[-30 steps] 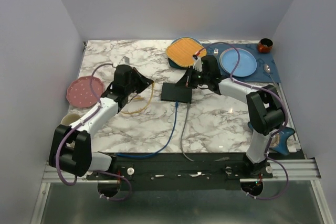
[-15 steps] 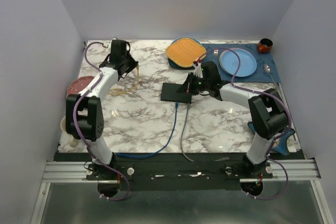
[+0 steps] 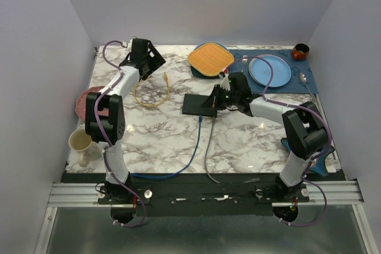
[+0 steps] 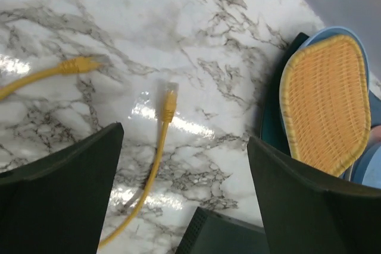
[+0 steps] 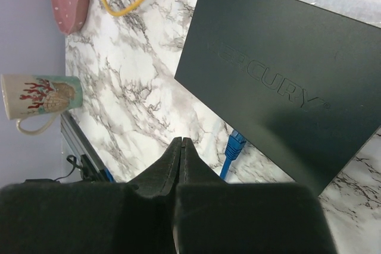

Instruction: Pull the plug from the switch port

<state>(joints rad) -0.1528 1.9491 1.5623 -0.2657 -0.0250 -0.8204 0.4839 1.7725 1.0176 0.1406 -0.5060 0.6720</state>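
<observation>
On marble worktop [image 3: 256, 141], centre: switch [image 3: 199, 104] lying flat, ports on near edge. Over it, right claw [image 5: 180, 150] pinched fully shut, gripping nothing we see. Far side, left claw [image 4: 184, 138] spread wide, empty, above loose yellow cable [image 3: 152, 93]. Grey cable [image 3: 208, 147] runs to switch, end unclear. Both yellow plugs [image 4: 169, 96] lie free, apart from switch: we judge that pull done. Blue plug [image 5: 234, 145] appears seated, possibly left.

I have open worktop [image 3: 155, 134] mid-left; the yellow cable [image 4: 161, 141] clutters the far-left corner, the blue cable [image 3: 197, 144] the near edge.
</observation>
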